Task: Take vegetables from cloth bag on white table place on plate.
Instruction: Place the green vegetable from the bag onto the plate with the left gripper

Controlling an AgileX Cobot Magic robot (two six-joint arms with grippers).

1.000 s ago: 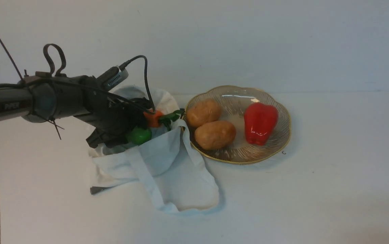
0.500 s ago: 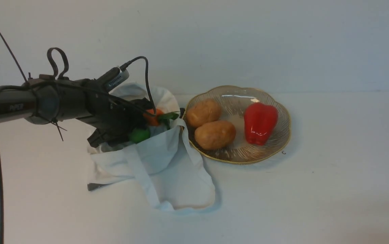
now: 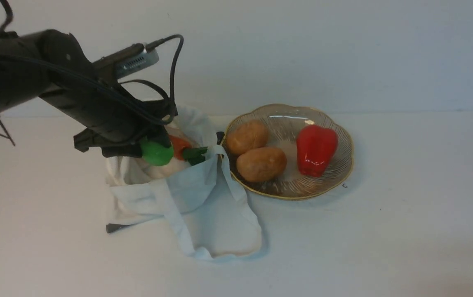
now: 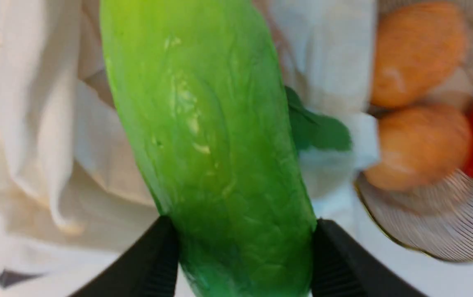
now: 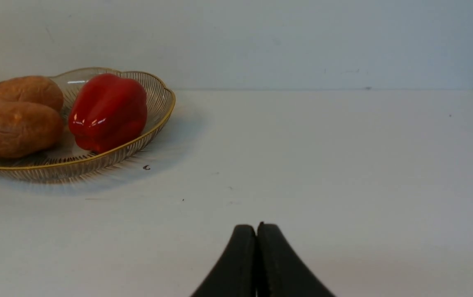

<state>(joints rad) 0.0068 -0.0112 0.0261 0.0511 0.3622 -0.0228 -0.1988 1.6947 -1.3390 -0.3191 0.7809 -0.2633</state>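
A plain white table (image 3: 384, 231) stands against a pale grey wall (image 3: 302, 49). The green cucumber (image 4: 207, 144) is held in the left claw (image 4: 242, 247). The two black fingers of this claw press on one end of it from both sides, and the long body sticks out free beyond them. In the front view the cucumber hangs just above the open mouth of the cloth bag (image 3: 187, 194), and as far as I can judge it is clear of the fabric. A grip near one end suits drawing a long thing out of a soft bag.

The carrot (image 3: 180, 144) lies in the bag mouth just beside the cucumber, and its dark leaves (image 3: 195, 153) point toward the plate (image 3: 335, 173). The bag lies flat, left of the table's middle and nearer the far edge, with its strap handles spread toward the near edge. The plate sits near the far edge at about the middle. Its left rim touches the bag, which makes the way short.

On the plate are two potatoes (image 3: 247, 137) on the left and a red pepper (image 3: 316, 149) on the right, with some bare glass between and around them. The right claw (image 5: 257, 247) is closed on nothing, its fingers pressed together. It is low over the right part of the table, well apart from the plate, probably to stay out of the way.
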